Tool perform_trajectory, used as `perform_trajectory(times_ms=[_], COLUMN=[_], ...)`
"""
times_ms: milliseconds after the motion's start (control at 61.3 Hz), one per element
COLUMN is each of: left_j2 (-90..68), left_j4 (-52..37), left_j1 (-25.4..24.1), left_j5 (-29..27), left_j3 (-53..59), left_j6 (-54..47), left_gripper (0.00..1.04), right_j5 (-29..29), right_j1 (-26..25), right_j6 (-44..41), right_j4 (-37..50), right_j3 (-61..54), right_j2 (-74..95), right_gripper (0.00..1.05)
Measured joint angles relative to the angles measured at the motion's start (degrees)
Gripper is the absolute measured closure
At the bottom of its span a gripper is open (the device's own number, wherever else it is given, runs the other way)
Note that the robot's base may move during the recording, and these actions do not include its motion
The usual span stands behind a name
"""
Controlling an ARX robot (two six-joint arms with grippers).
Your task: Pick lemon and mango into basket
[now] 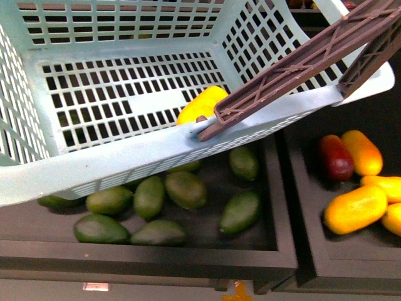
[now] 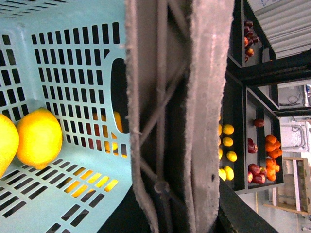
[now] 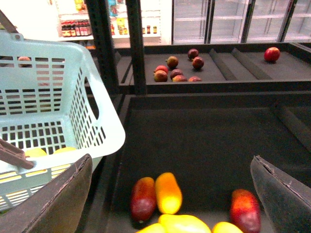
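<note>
Right end effector [image 3: 170,194] is spread wide, empty, over a bin of several mangoes; left one's clamped on the basket [image 1: 125,157] handle [image 2: 170,116].

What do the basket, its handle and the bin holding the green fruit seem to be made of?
Basket: pale aqua plastic, likely moulded, with regular slots and a smooth, slightly glossy rim. Handle: brownish plastic, matte, with ribbed trusswork. Bin: dark, matte walls and floor; material unclear.

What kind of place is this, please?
Most likely a grocery store's produce section: dark display bins of avocados and mangoes, a plastic shopping basket, and glass-door refrigerators behind shelves of bottles.
</note>
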State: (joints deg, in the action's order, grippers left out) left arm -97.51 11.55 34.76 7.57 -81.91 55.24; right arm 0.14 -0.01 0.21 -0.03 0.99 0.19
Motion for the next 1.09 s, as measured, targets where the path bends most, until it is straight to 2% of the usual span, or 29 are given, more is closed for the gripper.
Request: perform_trajectory(times_ms=[946,995,1011,1028,1093], left_j2=[0.0,0.0,0.0,0.0,-0.2], left_j4=[0.02,-0.46,-1.18,-1.64,-4.98], left_j1=[-0.15,-0.02,0.04,0.09,-0.74], left_j5=[0.85,-7.89,-13.79,-16.63,-34.51], left_j3=[0.0,0.04,0.22,0.33,1.46], left_j6=[0.15,3.3,5.99,7.41,19.69], left_gripper=[0.88,0.88,0.88,0.89,0.89], right_j5=[-0.52,-0.68,-0.63,-0.66,-0.57], right_j1=[-0.04,-0.07,-0.07,-0.07,-0.04], right_j6=[-0.02,-0.04,-0.04,-0.04,-0.04], right_j4=[-0.09,-0.07,-0.04,-0.04,-0.07], right_j3=[0.0,-0.02,-0.02,-0.02,-0.02], right_j2=[0.04,-0.02,-0.04,-0.04,0.04], right_gripper=[0.09,0.09,0.09,0.09,0.09])
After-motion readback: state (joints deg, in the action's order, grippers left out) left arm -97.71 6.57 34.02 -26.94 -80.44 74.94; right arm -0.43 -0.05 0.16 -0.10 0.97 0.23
